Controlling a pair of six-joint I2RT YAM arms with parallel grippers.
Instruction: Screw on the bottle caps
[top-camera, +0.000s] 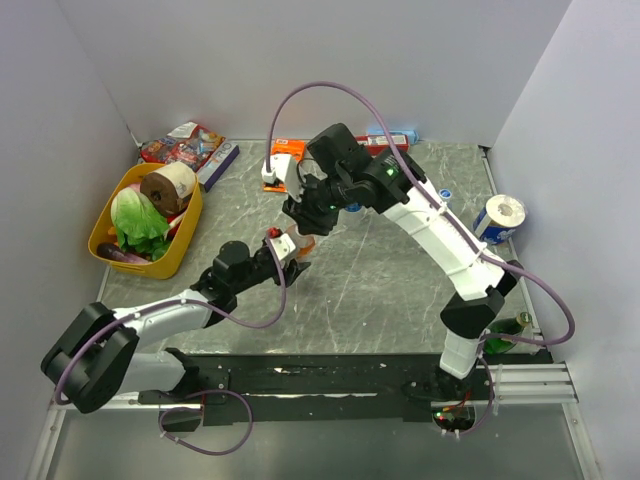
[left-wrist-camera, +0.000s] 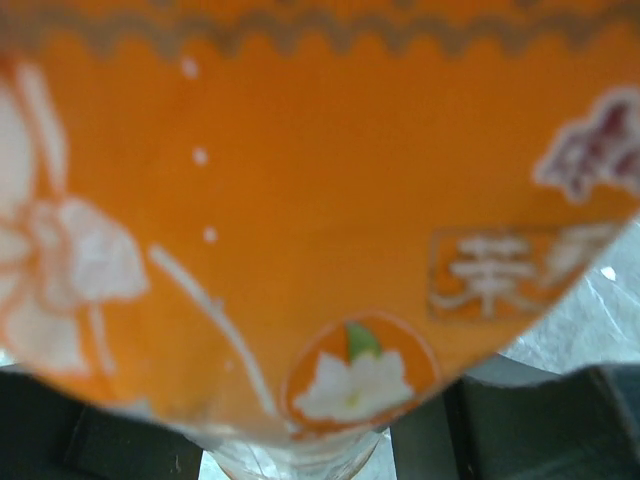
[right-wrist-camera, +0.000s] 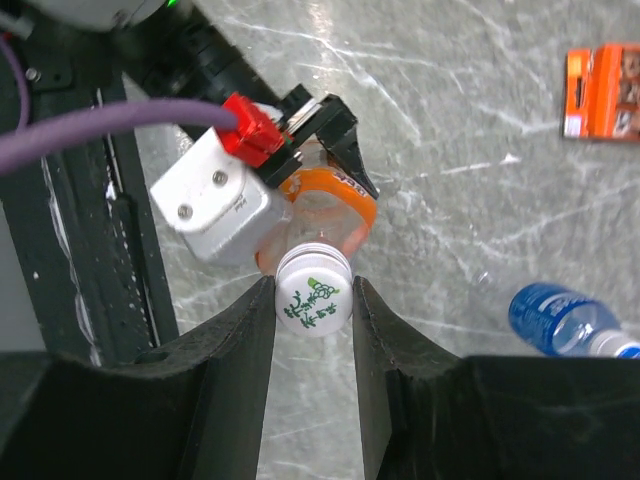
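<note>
A clear bottle with an orange label (right-wrist-camera: 335, 205) stands tilted over the table's middle, and my left gripper (top-camera: 290, 250) is shut on its body. In the left wrist view that orange label (left-wrist-camera: 300, 180) fills nearly the whole picture, with dark fingers (left-wrist-camera: 540, 420) at the bottom corners. My right gripper (right-wrist-camera: 313, 295) comes down from above and is shut on the whitish bottle cap (right-wrist-camera: 313, 288), which sits on the bottle's neck with both pads touching its sides. A blue-labelled bottle (right-wrist-camera: 560, 315) lies on the table off to one side. Its cap shows too.
A yellow basket (top-camera: 190, 240) holding lettuce and a roll stands at the left. Snack packs (top-camera: 185, 145) and a flat orange box (top-camera: 285, 155) lie at the back. A blue-and-white roll (top-camera: 498, 215) and a green bottle (top-camera: 510, 330) sit on the right.
</note>
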